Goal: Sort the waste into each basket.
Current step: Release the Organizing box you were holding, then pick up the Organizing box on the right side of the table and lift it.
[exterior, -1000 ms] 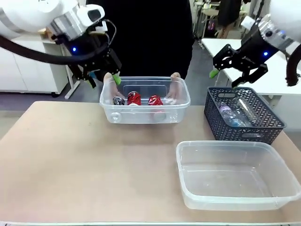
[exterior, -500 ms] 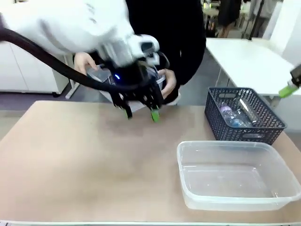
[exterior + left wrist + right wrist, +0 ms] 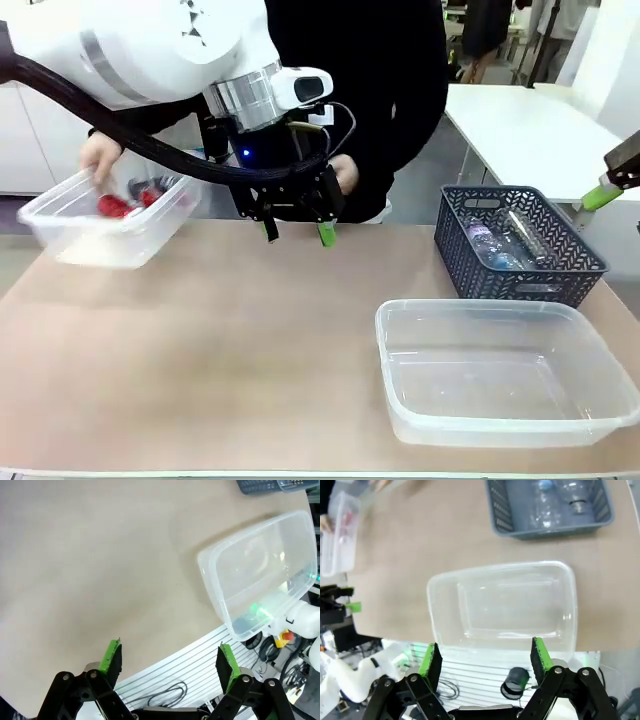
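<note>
Cans (image 3: 113, 205) in tub (image 3: 100, 248), apparently bottles (image 3: 500, 240) in basket (image 3: 525, 287)

tan matte surface (image 3: 200, 360) took up the foreground, plain, evenly lit, only soft faint shadows. behind it at right stood a white table (image 3: 520, 125), well apart, top bare where seen. white cabinet (image 3: 25, 140) at far left, behind the surface. grey floor (image 3: 425, 172) showed between the two tables. white wall or panel (image 3: 615, 40) at upper right edge. farther back, top right, dark furniture legs, too small to tell more. in the wrist views the surface's near edge met a ribbed silver rail (image 3: 175, 666) with a black cable (image 3: 170, 692) looped on it; a yellow box with red button (image 3: 286, 636) sat below the edge.
</note>
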Tool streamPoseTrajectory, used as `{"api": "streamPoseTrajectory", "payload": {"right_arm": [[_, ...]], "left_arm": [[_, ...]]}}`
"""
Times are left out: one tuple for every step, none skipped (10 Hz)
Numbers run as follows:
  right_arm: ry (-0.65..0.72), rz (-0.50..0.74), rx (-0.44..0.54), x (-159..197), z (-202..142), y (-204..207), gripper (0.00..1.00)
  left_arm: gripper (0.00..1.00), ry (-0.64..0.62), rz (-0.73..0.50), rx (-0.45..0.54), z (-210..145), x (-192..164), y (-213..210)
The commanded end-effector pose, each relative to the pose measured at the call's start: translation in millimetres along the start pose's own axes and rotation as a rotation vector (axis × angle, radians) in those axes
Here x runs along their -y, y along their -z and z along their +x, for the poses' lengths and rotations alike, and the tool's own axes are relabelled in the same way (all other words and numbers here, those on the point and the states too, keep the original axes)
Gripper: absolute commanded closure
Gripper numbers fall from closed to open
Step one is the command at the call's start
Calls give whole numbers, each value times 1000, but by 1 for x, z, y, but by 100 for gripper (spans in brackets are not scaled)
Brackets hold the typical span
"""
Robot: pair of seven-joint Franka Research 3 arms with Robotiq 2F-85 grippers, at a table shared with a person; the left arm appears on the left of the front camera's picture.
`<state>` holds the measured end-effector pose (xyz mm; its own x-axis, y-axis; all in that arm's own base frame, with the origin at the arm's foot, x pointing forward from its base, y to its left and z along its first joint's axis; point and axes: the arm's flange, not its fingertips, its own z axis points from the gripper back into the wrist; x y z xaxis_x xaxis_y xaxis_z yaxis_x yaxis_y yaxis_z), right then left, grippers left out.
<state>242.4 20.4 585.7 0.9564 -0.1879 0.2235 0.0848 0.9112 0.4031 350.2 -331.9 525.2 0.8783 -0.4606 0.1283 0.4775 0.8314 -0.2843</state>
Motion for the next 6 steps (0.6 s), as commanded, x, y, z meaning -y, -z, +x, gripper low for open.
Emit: {"api": "streamPoseTrajectory", "payload": {"right_arm": [[-24, 14, -8, -1, 3, -4, 8], [-24, 14, -8, -1, 3, -4, 8], [-24, 14, -8, -1, 3, -4, 8], [-24, 14, -8, -1, 3, -4, 8], [-24, 14, -8, -1, 3, -4, 8], [-1, 1, 4, -1, 1, -2, 8]], "left_arm": [[3, -11, -7, -5, -8, -3, 4], [3, -11, -7, -5, -8, -3, 4], [3, -11, -7, -5, -8, -3, 4], [3, -11, -7, -5, -8, -3, 4], [3, -11, -7, -5, -8, -3, 4], [3, -2, 3, -8, -3, -1, 4]]}}
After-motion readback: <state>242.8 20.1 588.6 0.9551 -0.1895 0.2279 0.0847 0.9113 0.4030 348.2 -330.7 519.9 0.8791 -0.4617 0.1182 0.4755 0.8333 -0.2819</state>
